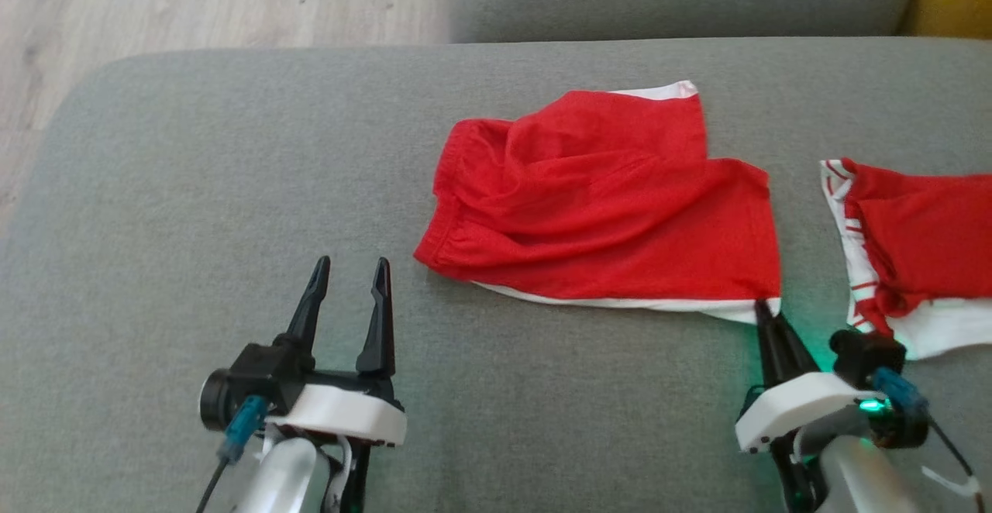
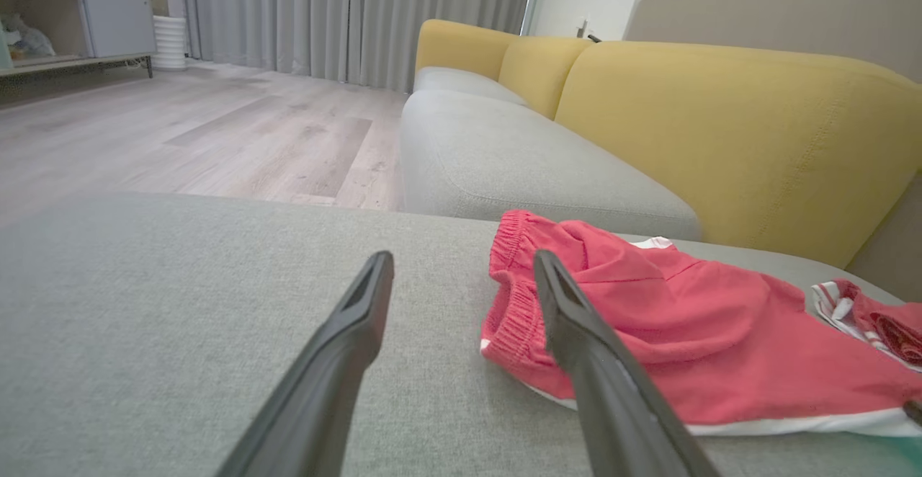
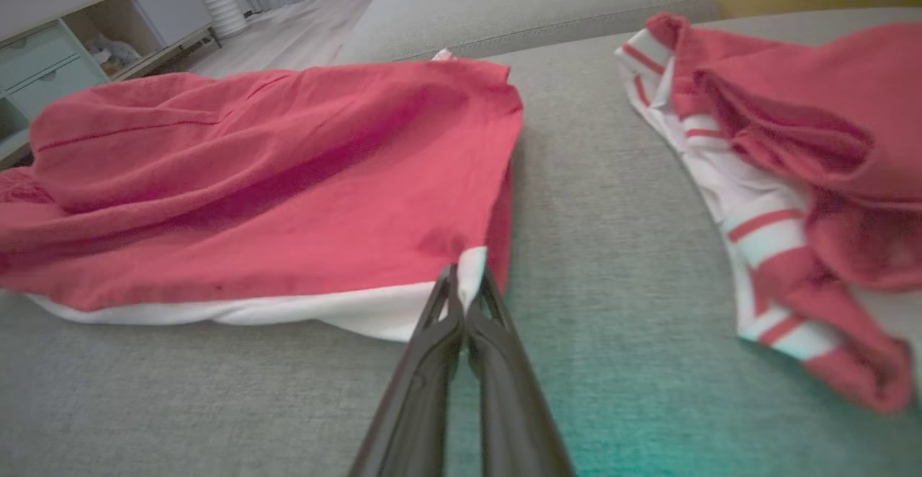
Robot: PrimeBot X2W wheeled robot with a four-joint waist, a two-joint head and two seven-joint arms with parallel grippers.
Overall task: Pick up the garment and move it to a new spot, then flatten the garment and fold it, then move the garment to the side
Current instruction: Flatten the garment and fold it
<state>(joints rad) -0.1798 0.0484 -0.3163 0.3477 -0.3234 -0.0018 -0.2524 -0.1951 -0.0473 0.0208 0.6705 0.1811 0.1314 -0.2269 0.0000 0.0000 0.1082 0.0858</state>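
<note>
1. Two pieces of red clothing lie on a wide grey cushion [image 1: 194,187], which we see from above in the head view.
2. The red garment [image 1: 604,203] is a pair of shorts with a gathered elastic waistband and a white edge. It lies rumpled near the middle of the cushion, its waistband toward our left.
3. A second garment [image 1: 914,249], red with white and red stripes, lies bunched to the right of the first. A strip of bare cushion separates them.
4. Our right gripper [image 1: 765,313] sits at the lower right. Its two dark fingers are pressed together on the near right corner of the red garment, pinching the white hem. In the right wrist view, a small tab of white cloth shows between the fingertips.
5. Our left gripper [image 1: 351,265] sits at the lower left with its fingers spread wide and nothing between them. Its tips are near the waistband end of the red garment but do not touch it.
6. In the left wrist view, beyond the cushion, we see a grey sofa seat [image 2: 518,167] with yellow back cushions [image 2: 720,124], a pale wood floor [image 2: 216,124] and grey curtains [image 2: 346,16].
7. A green glow tints the cushion beside the right gripper.
</note>
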